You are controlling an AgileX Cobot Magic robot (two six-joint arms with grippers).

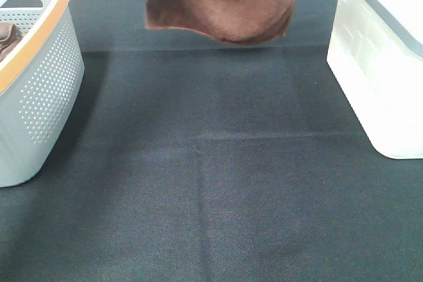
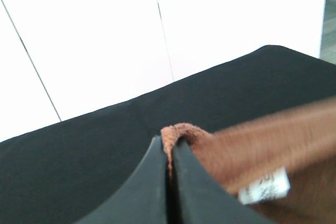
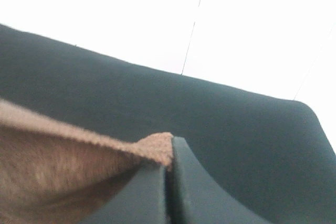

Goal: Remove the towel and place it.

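The reddish-brown towel (image 1: 221, 1) hangs in the air at the top middle of the exterior high view, above the far part of the black table; its lower edge sags. Neither gripper shows in that view. In the left wrist view my left gripper (image 2: 170, 156) is shut on one corner of the towel (image 2: 262, 145), next to its small white tag (image 2: 265, 187). In the right wrist view my right gripper (image 3: 168, 174) is shut on another corner of the towel (image 3: 63, 166). The towel stretches between the two grippers.
A grey perforated basket (image 1: 39, 90) with an orange rim stands at the left; a darker brown cloth (image 1: 6, 39) lies inside it. A white plastic bin (image 1: 380, 57) stands at the right. A black cloth (image 1: 211, 183) covers the table.
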